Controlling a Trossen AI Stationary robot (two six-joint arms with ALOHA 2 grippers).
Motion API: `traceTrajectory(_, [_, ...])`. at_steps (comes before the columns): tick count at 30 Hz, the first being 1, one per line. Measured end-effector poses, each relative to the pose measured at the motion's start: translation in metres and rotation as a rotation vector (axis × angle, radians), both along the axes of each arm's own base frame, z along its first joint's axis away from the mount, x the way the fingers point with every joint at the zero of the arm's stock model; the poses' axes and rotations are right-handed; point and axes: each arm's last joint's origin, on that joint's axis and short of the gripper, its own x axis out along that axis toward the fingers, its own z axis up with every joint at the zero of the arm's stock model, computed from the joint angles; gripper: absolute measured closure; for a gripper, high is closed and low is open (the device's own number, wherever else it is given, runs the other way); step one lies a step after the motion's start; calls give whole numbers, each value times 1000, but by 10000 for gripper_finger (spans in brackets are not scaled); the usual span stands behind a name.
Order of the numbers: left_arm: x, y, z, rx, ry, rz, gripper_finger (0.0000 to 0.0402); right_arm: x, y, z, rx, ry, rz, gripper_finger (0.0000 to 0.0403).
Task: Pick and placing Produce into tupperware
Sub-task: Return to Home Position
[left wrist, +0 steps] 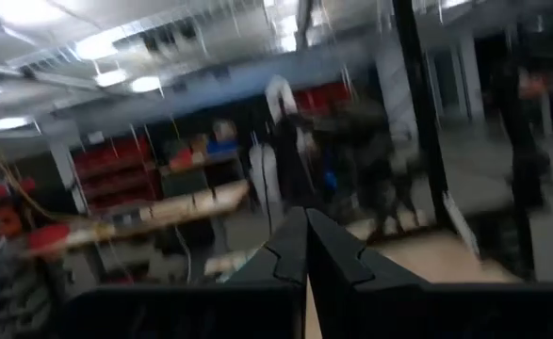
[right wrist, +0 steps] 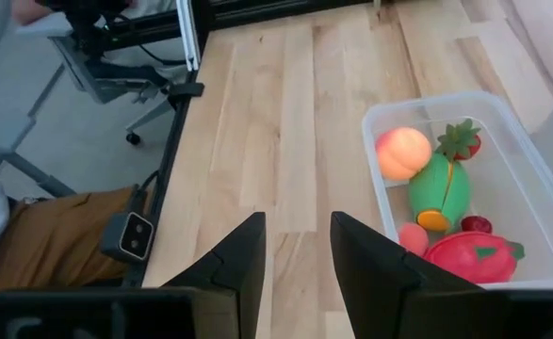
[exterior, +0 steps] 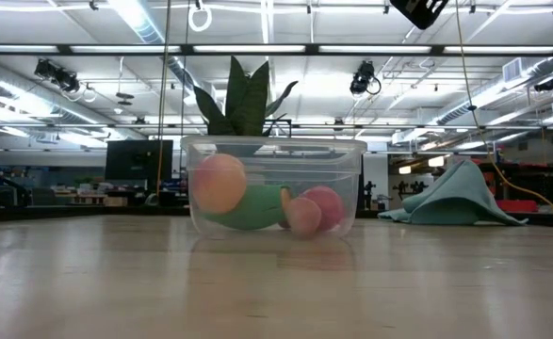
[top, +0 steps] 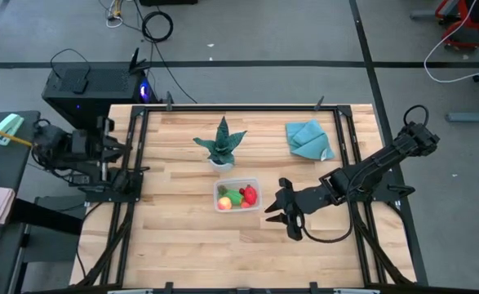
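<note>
- Right gripper (right wrist: 297,224) fills the foreground of its own wrist view, its two dark fingers (right wrist: 243,250) spread apart with bare wood showing in the gap and nothing between them.
- From above, that gripper sits over the wooden table (top: 182,237), just to the right of the clear tupperware tub (top: 237,181) and not touching it.
- The tub stands near the table's middle, directly in front of the spiky potted plant (top: 220,143).
- Inside the tub lies the produce: an orange peach (right wrist: 403,153), a strawberry (right wrist: 460,139), a green oval vegetable (right wrist: 439,193), a small pink peach (right wrist: 413,237) and a red tomato (right wrist: 469,259), all close together.
- In the low view the peach rests against the tub's wall, on the green piece.
- A crumpled blue cloth (top: 308,139) lies towards the table's far right corner, well apart from the tub.
- The left gripper (left wrist: 305,231) is held up over the table's left edge, its fingers pressed together on nothing.
</note>
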Motion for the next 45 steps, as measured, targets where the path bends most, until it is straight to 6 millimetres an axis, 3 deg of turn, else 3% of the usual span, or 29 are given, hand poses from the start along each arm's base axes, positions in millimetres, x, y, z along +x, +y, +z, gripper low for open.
traceTrajectory(4, [11,-5,-14,31,27,-58,391,1,-1,1,1,-10,-7,275])
traceTrajectory(8, [8,-6,-8,38,-26,-130,388,1,-1,1,0,-11,0,275])
traceTrajectory(13, [11,-6,-13,-5,13,-87,396,1,-1,1,0,-15,-1,275])
traceTrajectory(18, [33,-14,-39,-12,70,-96,392,1,0,2,1,-20,4,275])
traceTrajectory(27, [68,-32,-82,68,-169,-256,393,2,-1,2,-20,-28,12,275])
traceTrajectory(36, [89,-33,-138,-32,-76,-240,394,2,-1,2,-21,-28,14,275])
traceTrajectory(45, [93,-20,-142,-96,-25,-191,397,2,-1,2,-25,-30,16,275])
